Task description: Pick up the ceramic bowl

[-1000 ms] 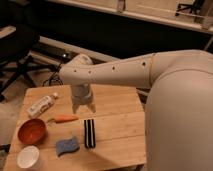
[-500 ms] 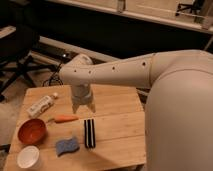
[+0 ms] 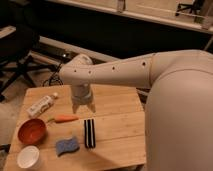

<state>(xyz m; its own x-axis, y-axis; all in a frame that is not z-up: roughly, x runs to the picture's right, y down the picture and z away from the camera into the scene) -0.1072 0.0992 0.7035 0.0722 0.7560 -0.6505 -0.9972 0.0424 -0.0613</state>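
Two tips of the gripper [image 3: 83,108] stand a little apart and point straight down, with nothing between them and nothing touched; it hangs over the table [image 3: 117,117] just behind the carrot [image 3: 65,118], above the carrot's right end. The ceramic bowl [image 3: 32,131] sits upright to the left of the carrot and nearer the camera, close to the carrot's leafy tip but apart from it, its glossy orange inside showing nothing in it. The bowl lies close to the table's left edge. A white cup [image 3: 30,157] stands well in front of the carrot, at the front left corner and just in front of the bowl. A blue sponge [image 3: 67,146] lies in front of the carrot, right of the bowl with a gap of wood between them. A black striped strip [image 3: 89,133] lies lengthwise just to the front right of the carrot. A white tube [image 3: 41,105] lies tilted behind and left of the carrot. Bare wood runs to the right of the carrot past the strip, up to where the robot's bulky white arm [image 3: 165,95] covers the view. Air over the bowl is unobstructed, as the arm reaches in from the right.
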